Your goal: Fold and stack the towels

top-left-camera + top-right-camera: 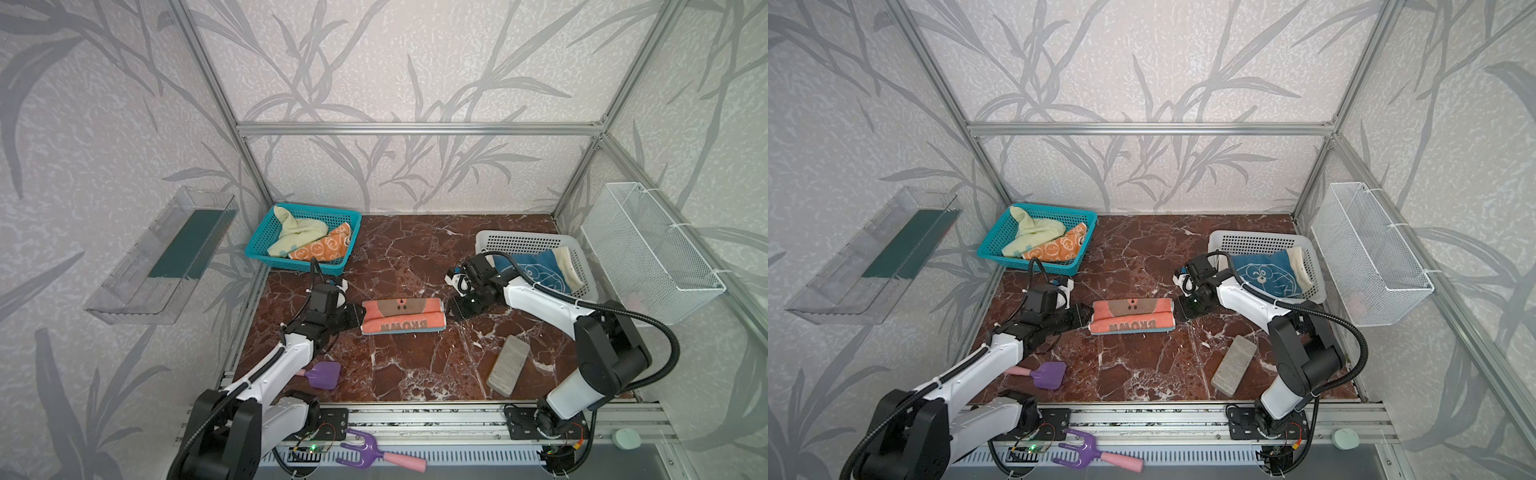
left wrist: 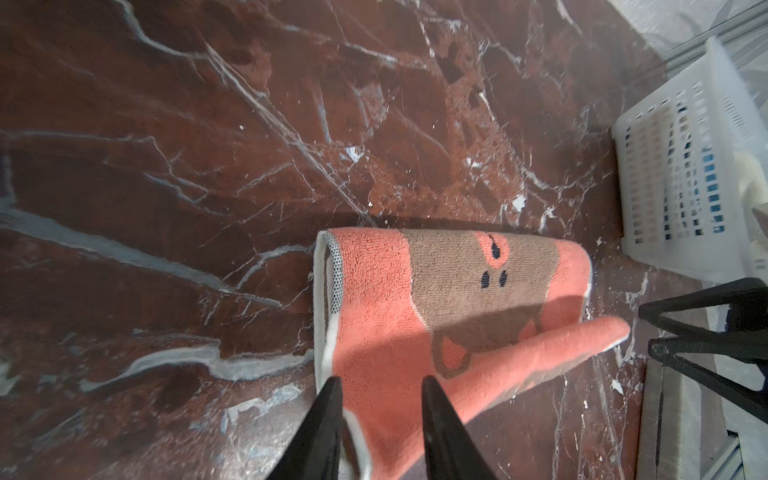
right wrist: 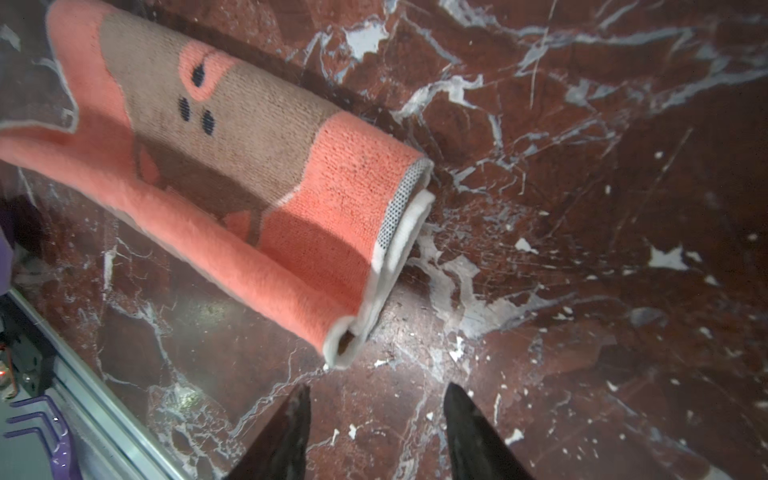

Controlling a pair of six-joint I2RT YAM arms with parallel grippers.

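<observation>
The salmon "BROWN" bear towel (image 1: 402, 316) (image 1: 1133, 316) lies folded into a long strip mid-table. My left gripper (image 1: 358, 318) (image 2: 382, 380) is at its left end, jaws apart, the towel's (image 2: 436, 299) corner lying loose between them. My right gripper (image 1: 451, 309) (image 3: 376, 388) stands open just off the right end of the towel (image 3: 249, 166), only marble between its fingers. The blue cartoon-cat towel (image 1: 536, 270) rests in the white basket (image 1: 523, 239). Pale yellow (image 1: 295, 228) and orange (image 1: 322, 249) towels sit crumpled in the teal basket (image 1: 320, 210).
A grey block (image 1: 508, 365) lies front right on the marble table. A purple toy spade (image 1: 322, 374) sits by my left arm, a purple fork (image 1: 365, 451) on the front rail. A wire basket (image 1: 652, 249) hangs on the right wall, a clear tray (image 1: 162, 257) on the left.
</observation>
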